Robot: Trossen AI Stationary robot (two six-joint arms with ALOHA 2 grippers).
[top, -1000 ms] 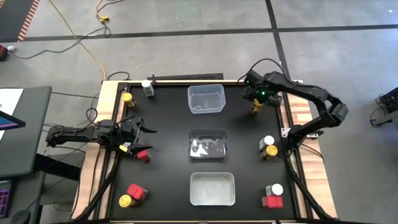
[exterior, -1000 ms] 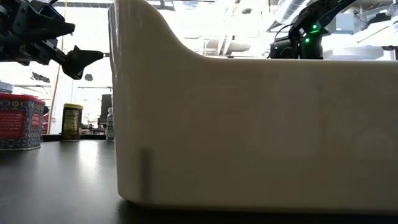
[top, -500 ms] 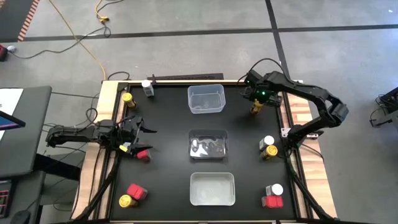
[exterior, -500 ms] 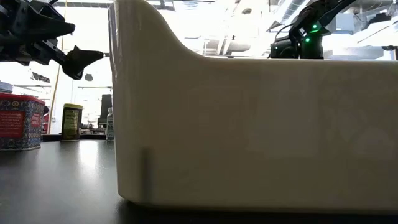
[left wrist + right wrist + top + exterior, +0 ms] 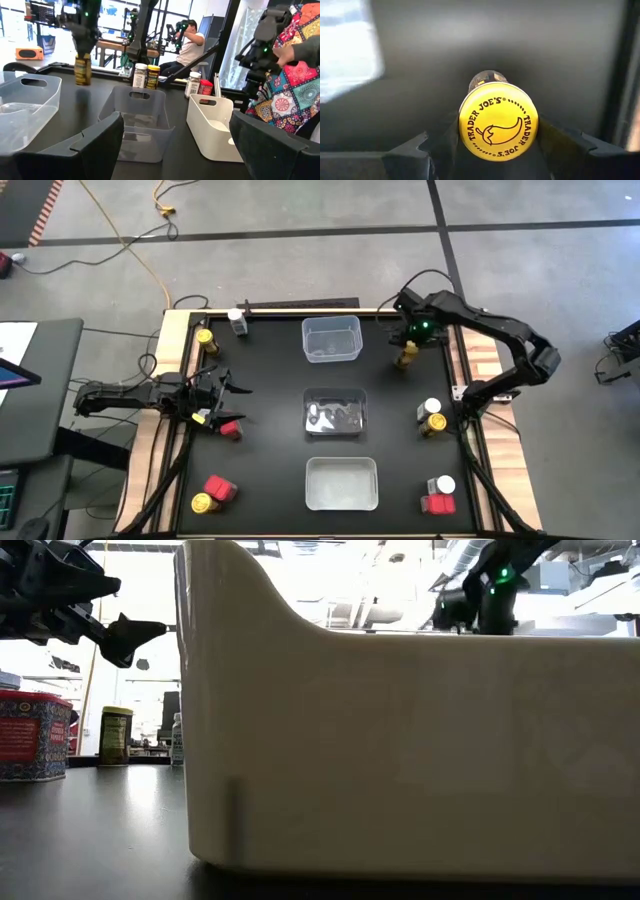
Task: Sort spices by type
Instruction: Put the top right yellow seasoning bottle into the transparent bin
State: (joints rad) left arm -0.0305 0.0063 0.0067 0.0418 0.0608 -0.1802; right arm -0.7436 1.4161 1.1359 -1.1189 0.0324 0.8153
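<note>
Since a second ago the right gripper (image 5: 407,352) has shifted a little toward the table's middle with its yellow-capped jar (image 5: 406,360), which now sits slightly nearer the far clear tub (image 5: 331,340) than before; nothing else on the table (image 5: 270,470) has changed place. Three tubs run in a line down the centre: the far clear tub looks almost bare, the middle clear tub (image 5: 335,412) has some small pale and dark bits in its bottom that I can't identify, and the near white tub (image 5: 341,483) looks hollow from above. The right gripper's two fingers are closed against the sides of the yellow-capped jar, whose printed lid (image 5: 498,121) fills its wrist view, and from the left wrist view the jar (image 5: 82,70) hangs upright clear of the tabletop. The left gripper (image 5: 225,387) hovers at the left edge with its fingers spread wide and nothing between them, a red tin (image 5: 230,429) just beside it. Other spices stand around the edges: a yellow jar (image 5: 205,338) and a white-capped jar (image 5: 238,321) at the far left, a red tin with a yellow jar (image 5: 213,493) at the near left, a white and yellow pair (image 5: 432,416) on the right, and a white jar with a red tin (image 5: 439,494) at the near right.
</note>
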